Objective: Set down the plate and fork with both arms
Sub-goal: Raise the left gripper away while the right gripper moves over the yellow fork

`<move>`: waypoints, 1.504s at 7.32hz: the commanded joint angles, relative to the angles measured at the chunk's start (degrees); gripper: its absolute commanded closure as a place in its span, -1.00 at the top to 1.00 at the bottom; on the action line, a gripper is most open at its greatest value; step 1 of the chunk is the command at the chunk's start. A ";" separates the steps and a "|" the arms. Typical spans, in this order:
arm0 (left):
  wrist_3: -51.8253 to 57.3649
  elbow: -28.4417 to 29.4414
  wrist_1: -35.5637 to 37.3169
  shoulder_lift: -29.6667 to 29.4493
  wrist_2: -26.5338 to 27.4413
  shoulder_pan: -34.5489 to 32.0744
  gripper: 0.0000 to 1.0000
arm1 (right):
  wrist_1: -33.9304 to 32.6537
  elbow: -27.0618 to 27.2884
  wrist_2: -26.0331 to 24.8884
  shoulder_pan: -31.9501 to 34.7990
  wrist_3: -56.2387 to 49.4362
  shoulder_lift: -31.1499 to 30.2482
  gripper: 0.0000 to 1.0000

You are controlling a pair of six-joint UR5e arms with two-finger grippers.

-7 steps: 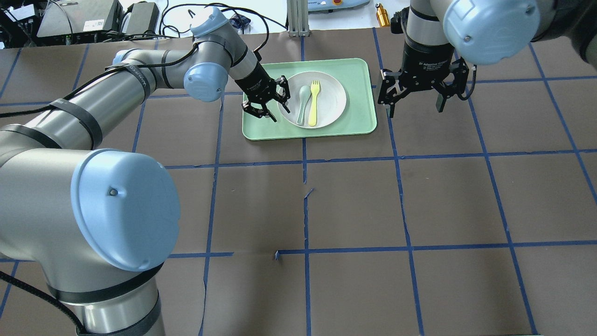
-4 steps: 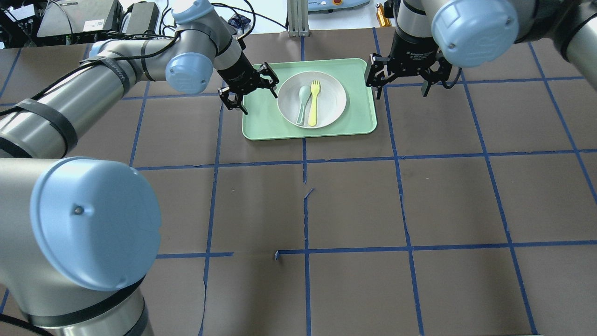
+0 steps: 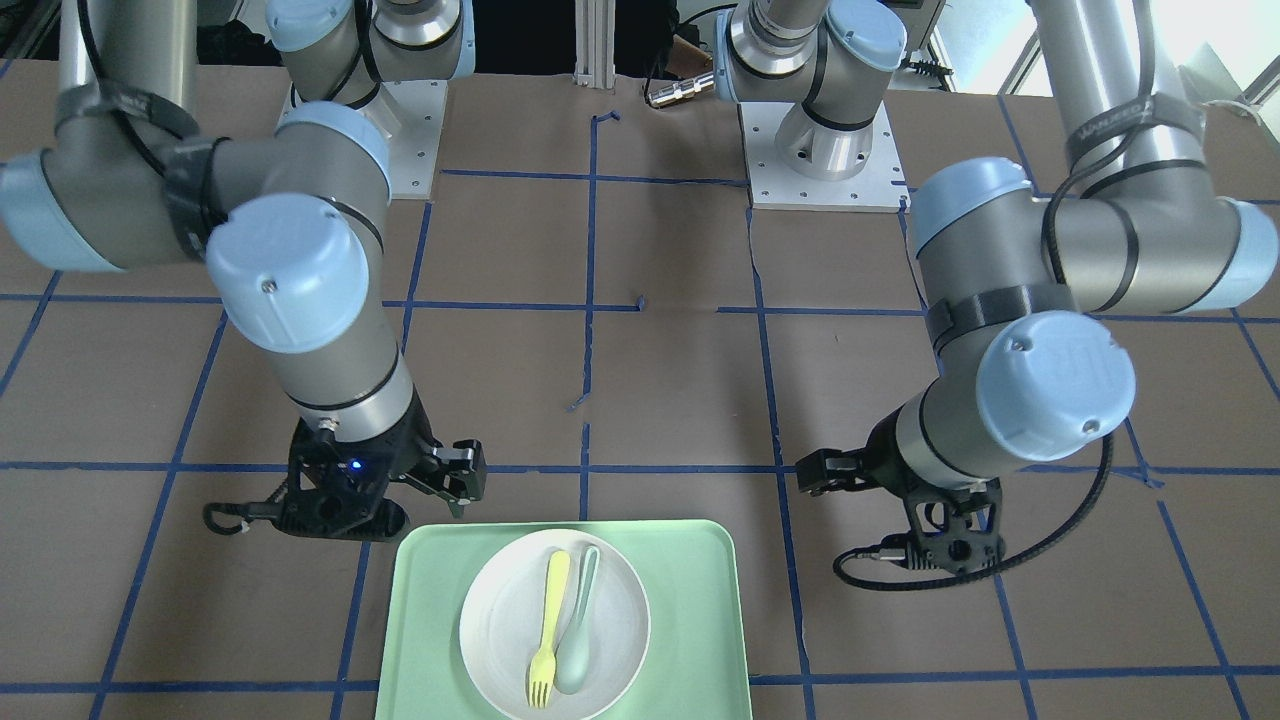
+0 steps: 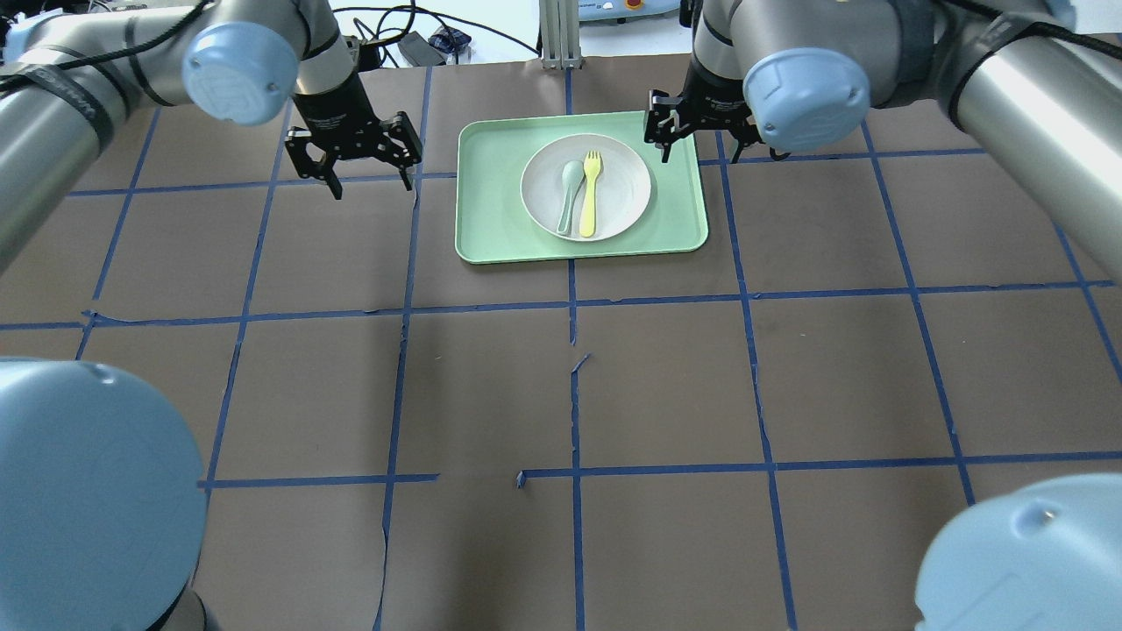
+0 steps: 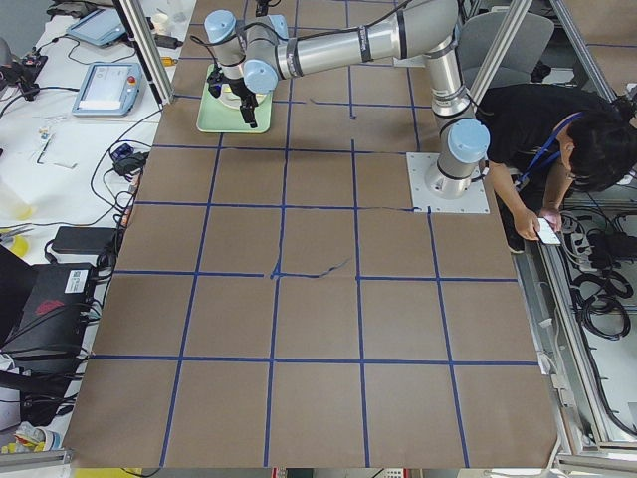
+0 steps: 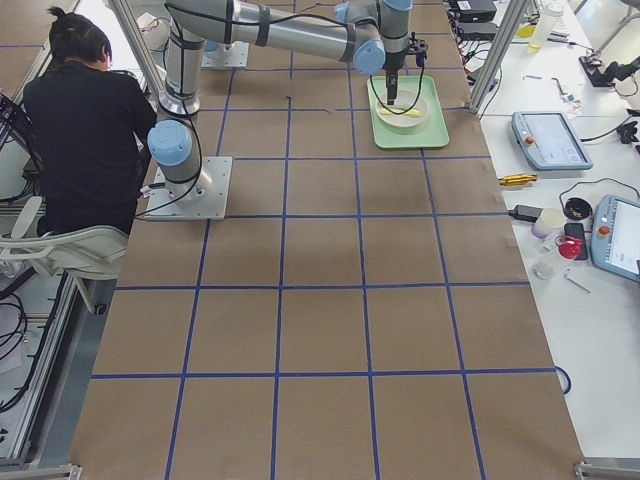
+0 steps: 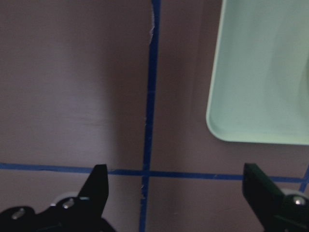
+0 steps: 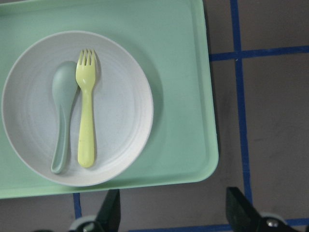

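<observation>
The off-white plate (image 4: 627,184) sits on the mint-green tray (image 4: 491,219) at the far middle of the table. The yellow fork (image 4: 588,206) and a grey-green spoon (image 4: 565,202) lie side by side on the plate. My left gripper (image 4: 372,180) is open and empty above the table, left of the tray. My right gripper (image 4: 697,145) is open and empty by the tray's far right corner. The right wrist view shows the plate (image 8: 120,106), the fork (image 8: 87,125), the spoon (image 8: 62,121) and the open gripper (image 8: 176,212). The left wrist view shows the open gripper (image 7: 178,193) and a tray corner (image 7: 260,72).
The brown table cover carries a blue tape grid. Cables, boxes and a gold cylinder lie beyond the far edge. An operator (image 5: 567,149) sits beside the robot bases. Teach pendants (image 6: 550,140) lie on side benches.
My left gripper has drawn away from the plate's left side, off the tray to the left. My right gripper has moved left and farther back to the tray's far right corner. The left has opened wide from partly shut; the right stays open.
</observation>
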 commanded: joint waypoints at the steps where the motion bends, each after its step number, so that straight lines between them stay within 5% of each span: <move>1: 6.45 -2.13 -2.68 4.23 1.03 4.19 1.00 | -2.18 -6.67 0.34 3.31 6.32 8.18 0.30; 11: 5.77 -8.03 -2.86 8.38 0.85 5.70 1.00 | -8.60 -7.84 1.39 4.90 7.06 16.91 0.26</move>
